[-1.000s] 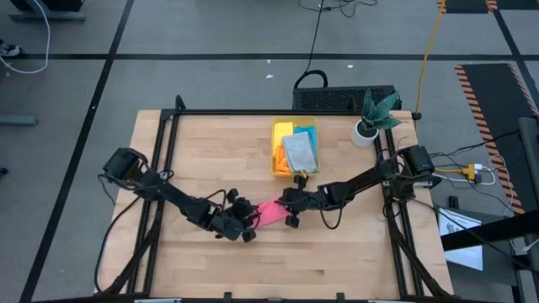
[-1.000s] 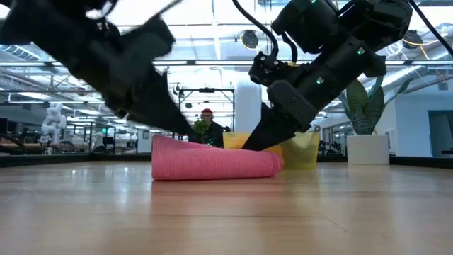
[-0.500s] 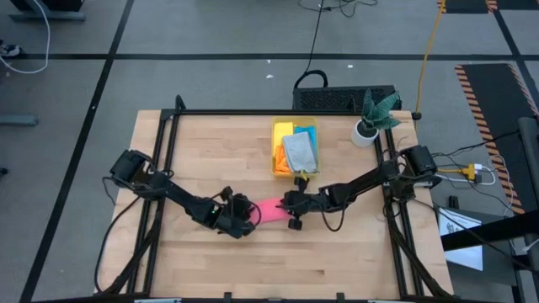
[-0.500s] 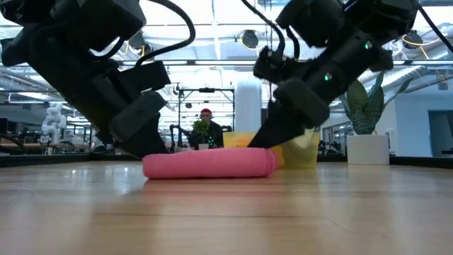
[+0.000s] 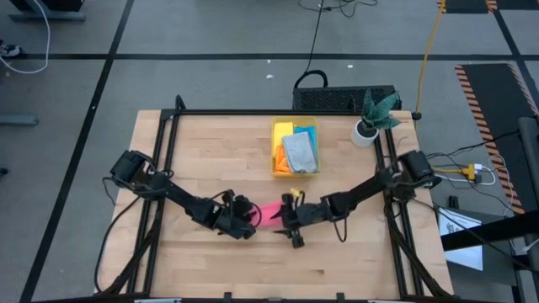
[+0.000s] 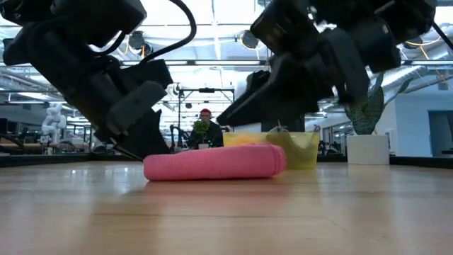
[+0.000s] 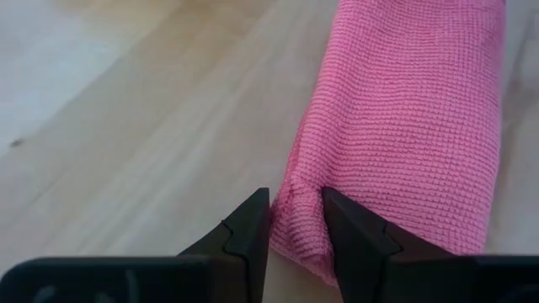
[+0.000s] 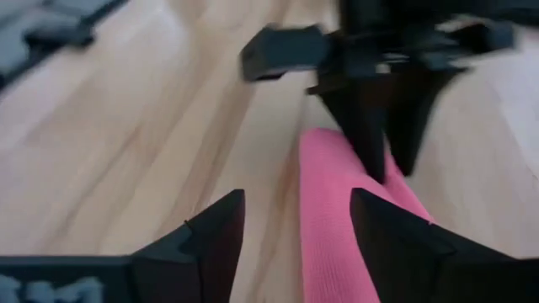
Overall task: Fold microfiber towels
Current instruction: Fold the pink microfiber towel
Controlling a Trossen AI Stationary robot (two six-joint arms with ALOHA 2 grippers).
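A pink towel (image 5: pixel 269 213), folded into a narrow strip, lies flat on the table near its middle, and the low view shows it as a low roll (image 6: pixel 212 161). My left gripper (image 7: pixel 295 220) is shut on the strip's left end. My right gripper (image 8: pixel 295 215) is open and hangs just above the strip's right end (image 8: pixel 337 227) without touching it. Seen from above, it (image 5: pixel 285 217) sits slightly toward the near edge. The grey, blue, yellow and orange towels lie in the yellow bin (image 5: pixel 275 156). My left gripper pinches a small pucker of cloth (image 7: pixel 296 202) at the corner of the pink towel's left end between its two fingers. The fingers (image 7: pixel 249 231) slant down from the table's left. The towel is folded there into several layers and rests flat and slack on the table.
The yellow bin stands behind the towel toward the far edge. A potted plant (image 5: pixel 375 114) stands at the far right corner. Bare wood (image 5: pixel 278 261) lies between the towel and the near edge. The low view shows a person (image 6: pixel 206 124) far back in the room.
My right gripper has opened and let go of the pink towel's right end, then risen a little and gone toward the near edge. My left gripper has sunk, and the towel's left end has come down, so the strip lies flat.
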